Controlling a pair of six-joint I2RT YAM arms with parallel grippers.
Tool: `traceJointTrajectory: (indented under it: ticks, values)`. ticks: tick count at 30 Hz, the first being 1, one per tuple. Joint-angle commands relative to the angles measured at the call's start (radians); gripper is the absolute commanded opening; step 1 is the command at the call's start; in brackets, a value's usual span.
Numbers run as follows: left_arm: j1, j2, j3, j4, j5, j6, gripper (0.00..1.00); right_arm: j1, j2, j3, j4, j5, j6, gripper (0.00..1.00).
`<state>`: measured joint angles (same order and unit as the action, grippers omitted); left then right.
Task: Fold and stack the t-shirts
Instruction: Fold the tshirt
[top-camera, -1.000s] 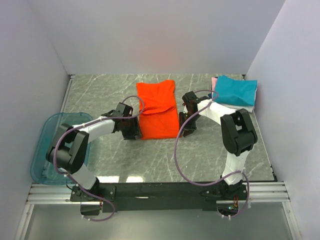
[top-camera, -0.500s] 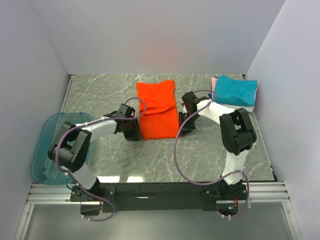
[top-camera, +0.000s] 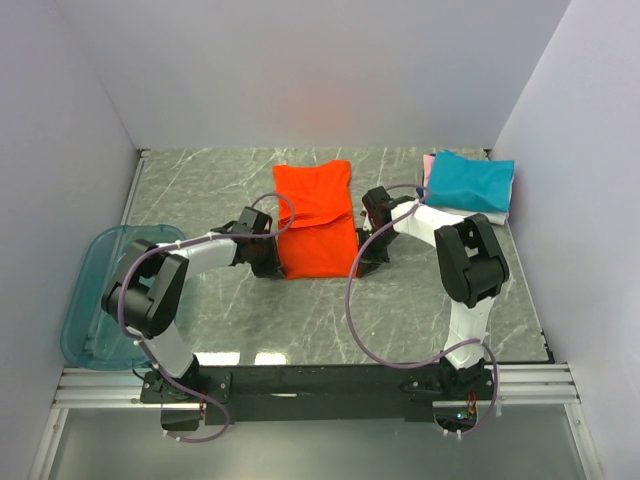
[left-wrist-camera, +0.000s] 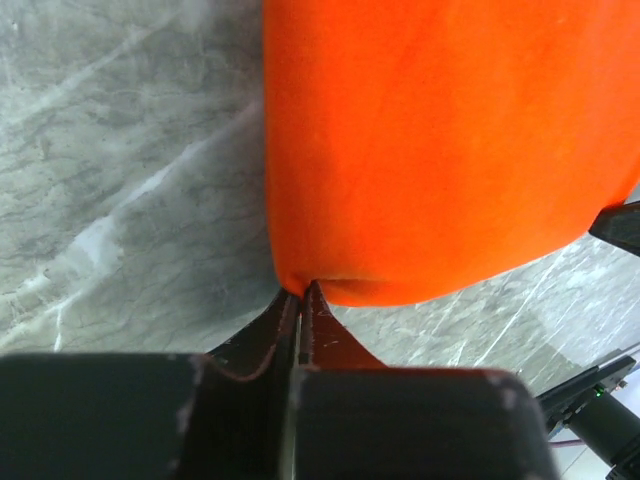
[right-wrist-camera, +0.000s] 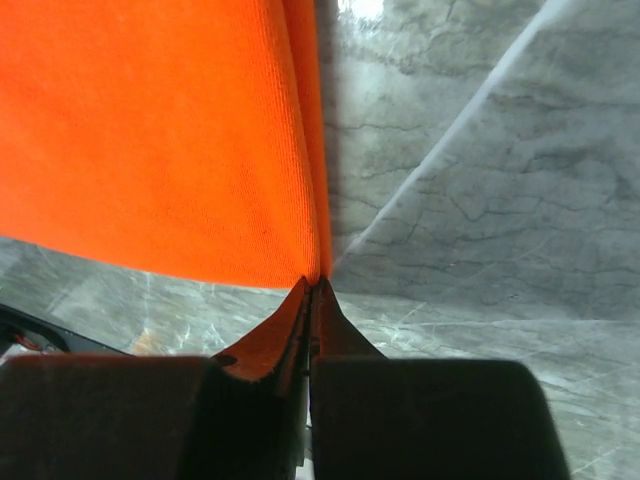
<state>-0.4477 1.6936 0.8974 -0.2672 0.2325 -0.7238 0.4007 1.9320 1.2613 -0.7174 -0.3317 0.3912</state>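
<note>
I see open tabletop (top-camera: 300, 315) on the near side of the orange t-shirt (top-camera: 315, 225), which lies mid-tabletop. The folded teal t-shirt (top-camera: 470, 180) sits far right against the wall. My left fingers (left-wrist-camera: 288, 312) and right fingers (right-wrist-camera: 298, 305) each pinch a near corner of the orange t-shirt.

Vs 1 s ago: L gripper (left-wrist-camera: 302, 292) sits further right and a bit toward the back, now tight at the near-left corner of the orange-red t-shirt (top-camera: 315, 225). R gripper (right-wrist-camera: 312, 287) sits slightly further left, at the near-right corner. Both elbows are drawn inward: L one to the right, R one to the left. Shirt's near edge looks a touch narrower btw the grippers.
</note>
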Motion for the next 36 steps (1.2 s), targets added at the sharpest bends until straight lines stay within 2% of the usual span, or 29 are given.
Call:
traceJointTrajectory:
  ticks: [1,10,17,23,30,32,33,34,36]
  values:
    - [-0.008,0.034,-0.012,-0.017,-0.022,0.026,0.02,0.012,0.002,-0.023,-0.005,-0.013,-0.012,0.0]
    - [-0.034,-0.087,-0.084,-0.107,-0.012,0.043,0.0,0.055,-0.111,-0.16,-0.057,-0.023,-0.026,0.0]
    - [-0.095,-0.231,-0.161,-0.202,0.025,0.004,0.0,0.101,-0.284,-0.328,-0.115,-0.001,0.001,0.0]
    - [-0.187,-0.351,-0.224,-0.208,0.131,-0.066,0.0,0.159,-0.424,-0.414,-0.146,-0.013,0.061,0.0]
    - [-0.322,-0.416,-0.288,-0.244,0.143,-0.147,0.0,0.213,-0.53,-0.519,-0.151,-0.026,0.143,0.0]
    - [-0.338,-0.431,-0.305,-0.241,0.152,-0.16,0.07,0.216,-0.538,-0.528,-0.152,-0.02,0.155,0.0]
    - [-0.347,-0.434,-0.311,-0.244,0.156,-0.169,0.14,0.217,-0.539,-0.53,-0.163,-0.014,0.156,0.03]
    - [-0.351,-0.439,-0.308,-0.257,0.15,-0.169,0.34,0.217,-0.547,-0.524,-0.174,0.003,0.158,0.17]
    - [-0.359,-0.456,-0.278,-0.285,0.125,-0.161,0.46,0.219,-0.556,-0.488,-0.213,0.026,0.155,0.35]
